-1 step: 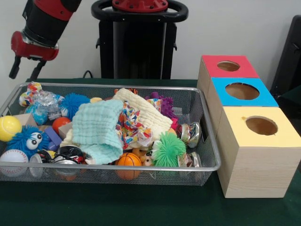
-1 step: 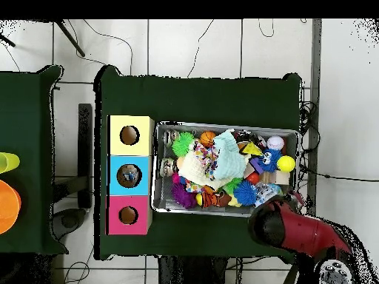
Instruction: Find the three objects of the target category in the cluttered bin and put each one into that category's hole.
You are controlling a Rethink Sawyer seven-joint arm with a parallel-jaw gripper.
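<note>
A wire mesh bin holds a heap of toys. Among them are a mint cloth, a cream cloth, a green spiky ball, a blue fuzzy ball with eyes, a yellow ball, a baseball and a small basketball. My gripper hangs open and empty above the bin's far left corner. In the overhead view the red arm covers the gripper beside the bin.
Three wooden boxes stand in a row right of the bin, with a red top, a blue top and a yellow top, each with a round hole. Shiny metal cans lie at the bin's right end.
</note>
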